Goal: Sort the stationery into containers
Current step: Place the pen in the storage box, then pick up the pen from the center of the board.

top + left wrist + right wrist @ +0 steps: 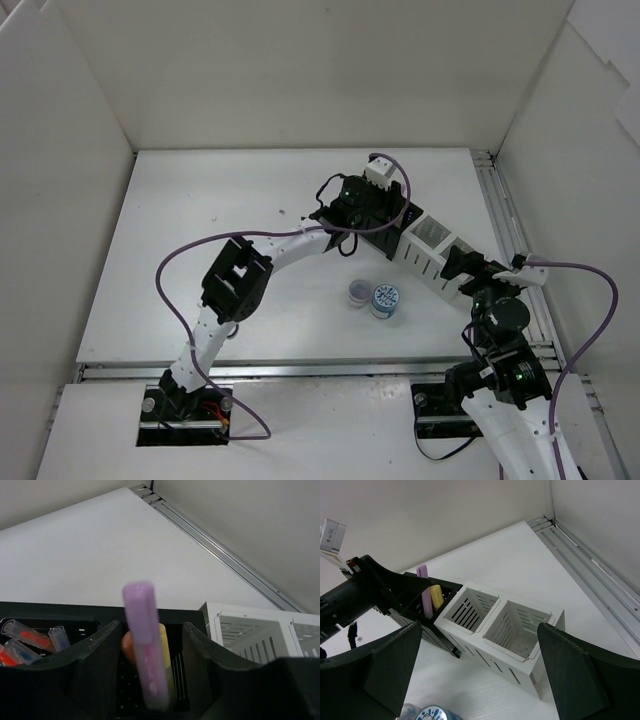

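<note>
Highlighter (146, 645), lilac, stood upright in the black organizer (60, 611), in the compartment next to the white organizer (490, 630). It rose squarely between the left jaws, which were spread and seemed to touch neither side. Two small round tubs lay together on the bench (200, 250). The right jaws gaped empty, facing the white organizer. I judged that arm nearer the tubs.

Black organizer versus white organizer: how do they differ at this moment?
The black organizer holds a purple highlighter and a yellow highlighter; the white organizer shows two empty compartments. The black organizer sits nearer the middle of the table, the white organizer nearer its right edge. Both are slotted boxes, side by side.
</note>
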Tool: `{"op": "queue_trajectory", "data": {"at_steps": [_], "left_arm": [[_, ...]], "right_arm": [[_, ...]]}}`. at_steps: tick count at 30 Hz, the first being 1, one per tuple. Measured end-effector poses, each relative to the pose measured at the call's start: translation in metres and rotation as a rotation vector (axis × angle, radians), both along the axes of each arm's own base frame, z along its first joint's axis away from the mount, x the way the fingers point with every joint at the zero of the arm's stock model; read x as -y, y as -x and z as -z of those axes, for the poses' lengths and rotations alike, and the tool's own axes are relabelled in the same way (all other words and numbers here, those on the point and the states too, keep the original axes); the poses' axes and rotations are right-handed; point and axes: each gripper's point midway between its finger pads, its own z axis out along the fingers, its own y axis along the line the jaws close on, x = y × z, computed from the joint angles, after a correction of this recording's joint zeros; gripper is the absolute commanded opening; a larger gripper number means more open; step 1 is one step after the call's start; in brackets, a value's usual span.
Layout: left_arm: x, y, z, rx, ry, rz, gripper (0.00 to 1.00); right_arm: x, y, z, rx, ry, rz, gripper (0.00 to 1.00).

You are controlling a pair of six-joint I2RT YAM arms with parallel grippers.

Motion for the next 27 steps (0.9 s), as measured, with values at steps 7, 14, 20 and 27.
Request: {"op": "queue_trajectory", "data": {"at_steps": [7,14,20,27], "left_arm": [[-0.01,0.017,-0.01,0.007,-0.009,-0.004,0.99],[-0.068,0.057,-0.074,0.006,0.013,-0.06,0.99],[-0.184,0.07,-0.101,-0.131,-0.011,-0.358,0.99],[-0.352,0.121,0.006,-0.509,-0.125,-0.84,0.99]], "right_arm": [[0.0,0.0,0.0,-0.001,0.001,0.0,0.98],[-0.002,-0.002,0.003,-0.014,0.011,-0.009,0.98],[-0.016,-0.016,0.022,-0.106,0.051,-0.073,0.98],[-0.028,-0.033,0.047,-0.215,0.083,-0.117,0.98]]}}
